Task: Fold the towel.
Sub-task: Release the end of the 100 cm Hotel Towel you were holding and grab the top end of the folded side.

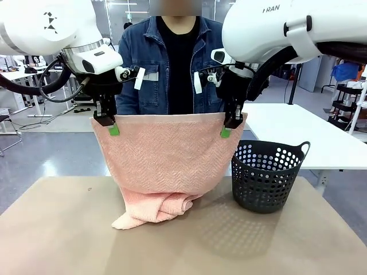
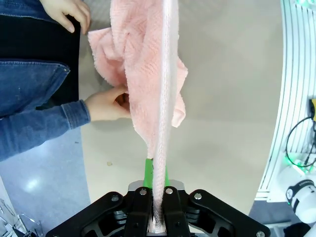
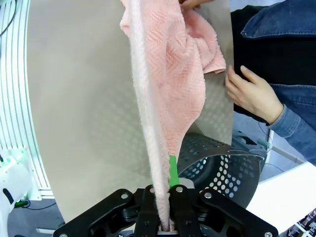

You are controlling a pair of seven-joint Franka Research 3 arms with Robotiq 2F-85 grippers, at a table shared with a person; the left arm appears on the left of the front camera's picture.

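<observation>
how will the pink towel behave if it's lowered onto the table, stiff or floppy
Likely very floppy: the towel hangs limp between the left gripper and right gripper, and its lower end lies crumpled on the table. Probably light, since two corner pinches hold it. Its terry texture suggests it won't slip easily.

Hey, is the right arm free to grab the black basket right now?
Probably not. The right end effector is shut on one top corner of the towel, hung between it and the left end effector. The basket stands open just below it, but it would have to let go first.
</observation>
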